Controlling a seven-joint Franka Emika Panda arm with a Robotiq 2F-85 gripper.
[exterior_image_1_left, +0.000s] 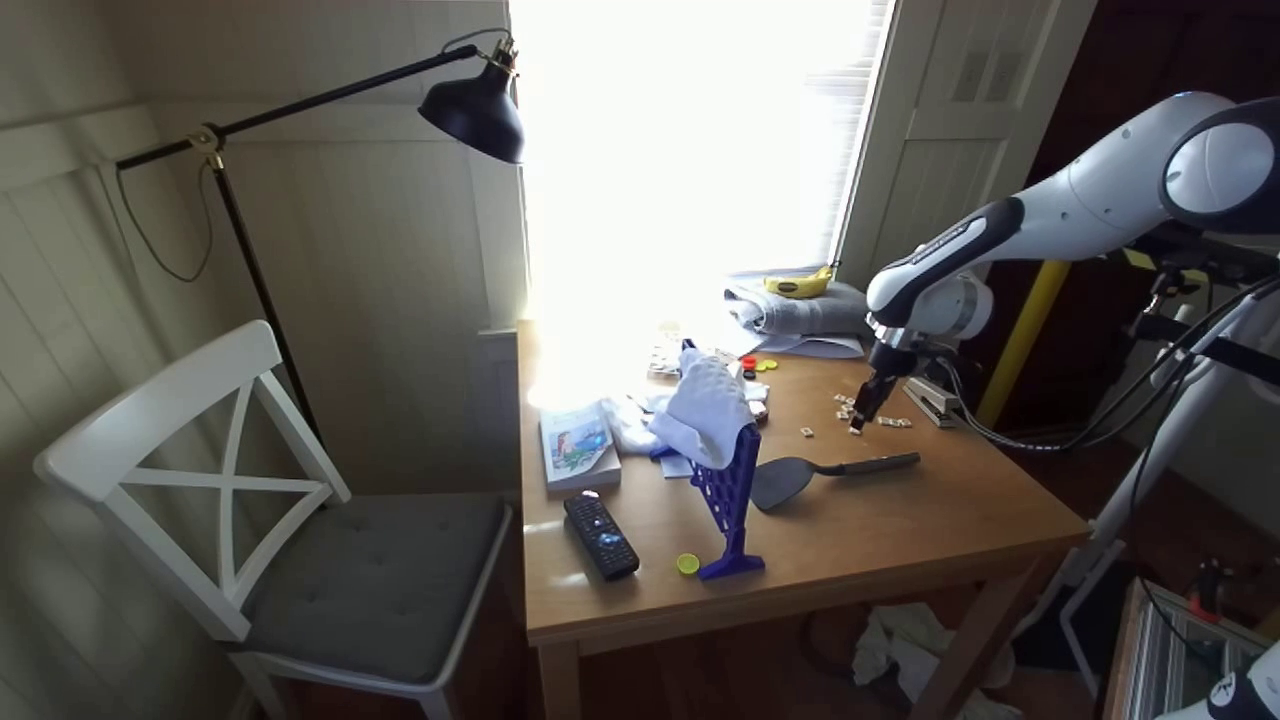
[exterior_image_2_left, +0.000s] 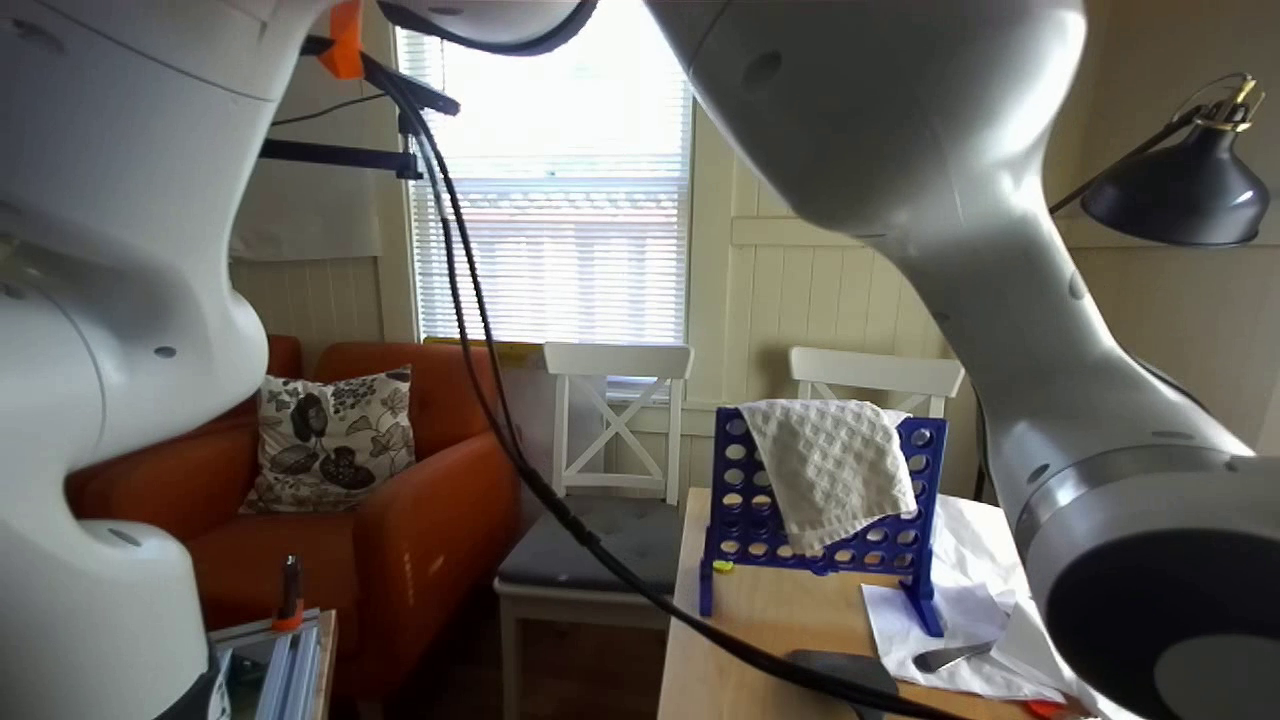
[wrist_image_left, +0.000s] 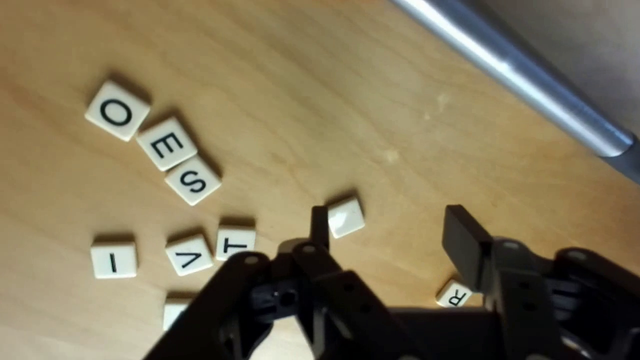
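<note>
Letter tiles (wrist_image_left: 167, 144) on wooden table (exterior_image_1_left: 960, 520); bright window (exterior_image_1_left: 690, 150); black lamp (exterior_image_1_left: 475, 112)

The claw (wrist_image_left: 387, 225) juts into the wrist view from 5 o'clock, its dark fingers (wrist_image_left: 467, 245) standing well parted, one tip at 6 o'clock, the other near 4. In an exterior view the white arm (exterior_image_1_left: 1075, 215) slopes in from between 2 and 3 o'clock, the wrist (exterior_image_1_left: 950, 303) bent so the claw aims downward, between 6 and 7.
</note>
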